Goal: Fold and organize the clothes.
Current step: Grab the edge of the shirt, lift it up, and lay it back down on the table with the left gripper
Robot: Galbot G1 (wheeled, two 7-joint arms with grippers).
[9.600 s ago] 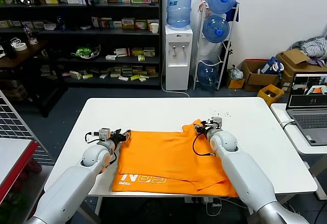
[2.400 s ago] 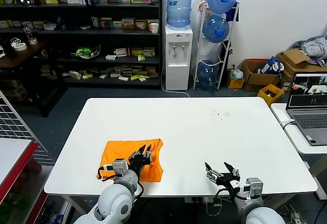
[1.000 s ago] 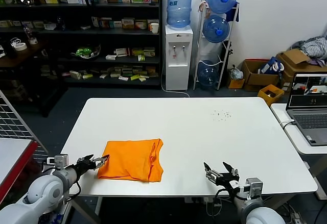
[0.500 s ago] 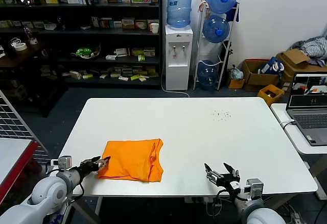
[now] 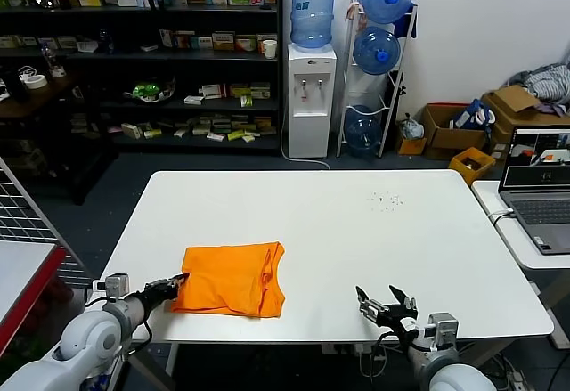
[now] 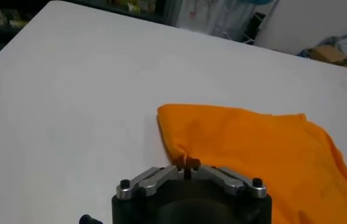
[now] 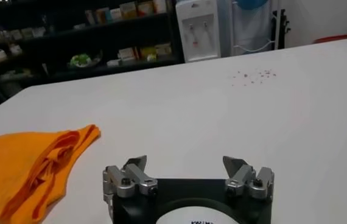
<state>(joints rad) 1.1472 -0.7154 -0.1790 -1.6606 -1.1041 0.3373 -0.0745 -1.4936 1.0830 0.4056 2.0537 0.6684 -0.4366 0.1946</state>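
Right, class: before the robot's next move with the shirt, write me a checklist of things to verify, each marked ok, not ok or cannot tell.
1. Shirt folded into a compact rectangle: ok.
2. Shirt fully on the table, clear of its edges: ok.
3. Left end effector at the shirt's near left corner, shut on the fabric: ok.
4. Right end effector open and apart from the shirt: ok.
5. Folded edges neat: not ok, the collar side looks bunched.
6. Lettering hidden inside the fold: cannot tell.
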